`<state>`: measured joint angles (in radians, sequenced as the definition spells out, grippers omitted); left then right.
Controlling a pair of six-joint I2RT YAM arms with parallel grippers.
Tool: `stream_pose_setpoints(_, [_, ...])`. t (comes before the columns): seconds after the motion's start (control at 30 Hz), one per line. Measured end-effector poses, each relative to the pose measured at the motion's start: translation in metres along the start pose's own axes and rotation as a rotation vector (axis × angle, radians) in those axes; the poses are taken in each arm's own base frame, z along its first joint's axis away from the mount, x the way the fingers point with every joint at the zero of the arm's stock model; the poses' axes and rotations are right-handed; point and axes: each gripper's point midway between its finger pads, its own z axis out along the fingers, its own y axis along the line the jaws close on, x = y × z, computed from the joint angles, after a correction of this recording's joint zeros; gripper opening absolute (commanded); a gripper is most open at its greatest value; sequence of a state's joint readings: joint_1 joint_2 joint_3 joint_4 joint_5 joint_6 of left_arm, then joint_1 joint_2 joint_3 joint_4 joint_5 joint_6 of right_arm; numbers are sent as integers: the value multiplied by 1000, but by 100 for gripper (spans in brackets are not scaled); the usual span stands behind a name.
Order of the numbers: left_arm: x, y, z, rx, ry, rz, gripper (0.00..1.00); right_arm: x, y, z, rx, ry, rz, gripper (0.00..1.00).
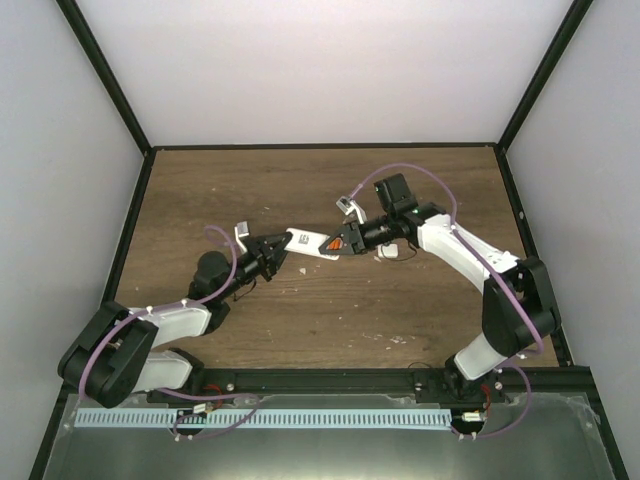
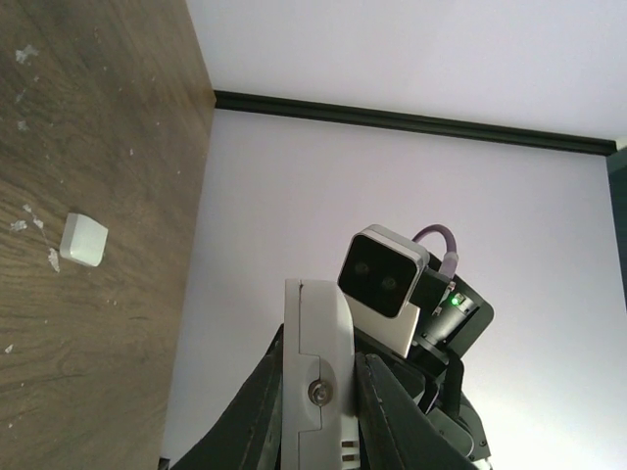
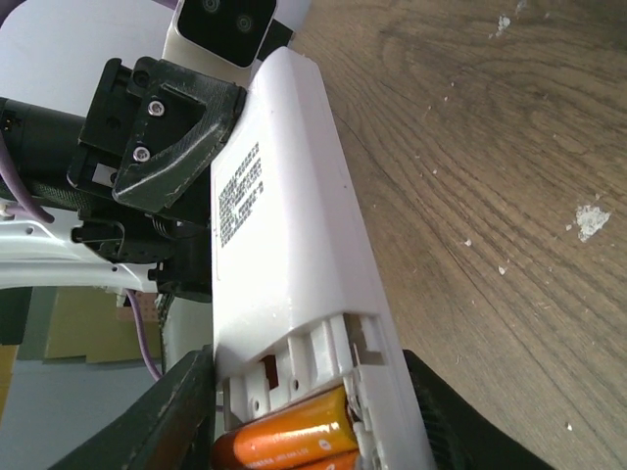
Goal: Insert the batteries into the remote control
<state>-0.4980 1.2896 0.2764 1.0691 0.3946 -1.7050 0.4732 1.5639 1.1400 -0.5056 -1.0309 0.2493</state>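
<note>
The white remote control (image 1: 305,242) hangs above the table between both arms, its back side with printed text (image 3: 284,225) facing the right wrist camera. My left gripper (image 1: 275,250) is shut on one end of it, and the remote (image 2: 313,333) sits edge-on between those fingers (image 2: 377,401). My right gripper (image 1: 345,240) is closed round the other end, a finger on each long edge. There the battery bay stands uncovered, and two orange batteries (image 3: 294,441) lie side by side in it. A speck of orange (image 1: 333,247) shows from above.
A small plain white cover piece (image 2: 83,240) lies on the wooden table (image 1: 330,310), just beside the right gripper (image 1: 384,253) in the top view. White flecks dot the wood (image 3: 588,220). Black frame rails and white walls ring the table.
</note>
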Motion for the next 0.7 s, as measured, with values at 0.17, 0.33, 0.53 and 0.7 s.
stream_pose_setpoints(0.17, [-1,-6,-1,31,-9,12,0,-2,2,-1,4,-9,-12,45])
stream_pose_setpoints(0.33, [-2,-9,-3,47,-17,17,0,-2,2,-2,4,-10,-13,45])
stream_pose_setpoints(0.53, [-2,-10,-3,53,-22,19,0,-3,3,-5,12,-19,-4,50])
stream_pose_setpoints(0.7, [-5,-7,-6,51,-35,20,0,-7,2,-13,20,-43,25,50])
